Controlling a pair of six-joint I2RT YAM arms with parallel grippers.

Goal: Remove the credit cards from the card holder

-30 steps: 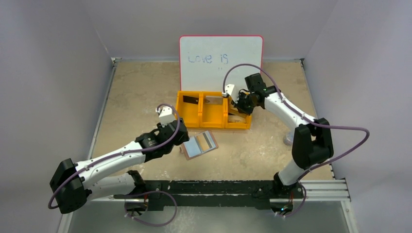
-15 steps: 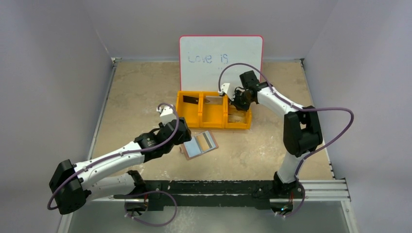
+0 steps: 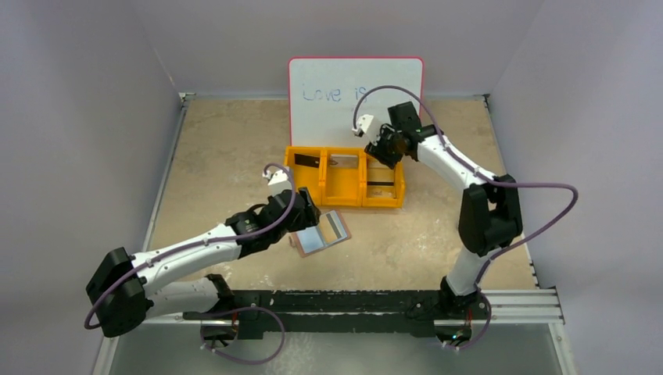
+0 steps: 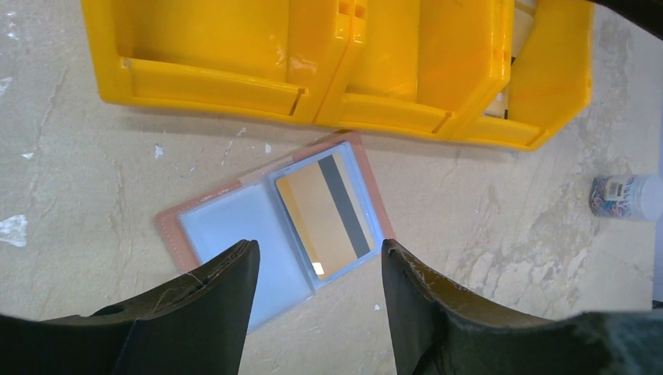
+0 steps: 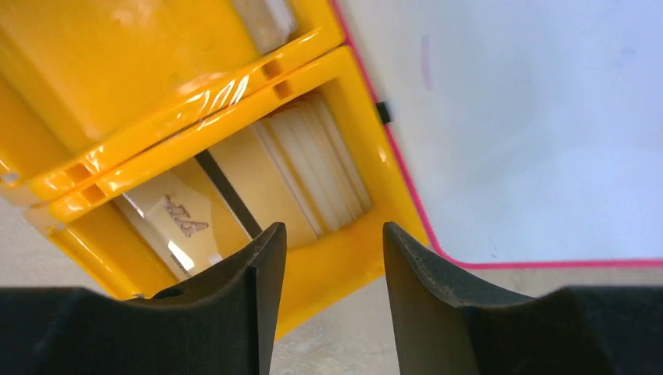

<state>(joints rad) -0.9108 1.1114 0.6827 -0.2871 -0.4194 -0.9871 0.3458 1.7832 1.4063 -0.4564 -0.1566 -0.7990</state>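
The brown card holder (image 3: 311,239) (image 4: 227,223) lies open on the table in front of the orange tray (image 3: 344,197). A beige card with a dark stripe (image 4: 324,215) (image 3: 335,226) sits in its right clear pocket; the left pocket looks bare. My left gripper (image 3: 306,211) (image 4: 317,250) hovers open above the holder's near edge, holding nothing. My right gripper (image 3: 381,150) (image 5: 334,230) is open and holds nothing above the tray's right compartment. A beige striped card (image 5: 234,187) (image 3: 381,184) lies in that compartment. A black card (image 3: 306,162) leans in the left compartment.
A whiteboard (image 3: 356,78) (image 5: 508,117) stands upright right behind the tray (image 5: 336,258) (image 4: 211,86). A small bottle (image 4: 625,195) lies on the table to the right of the holder. The middle compartment holds a pale card (image 3: 338,162).
My right gripper has opened, let a card drop into the right compartment, and risen back toward the whiteboard. My left arm has shifted slightly right over the holder.
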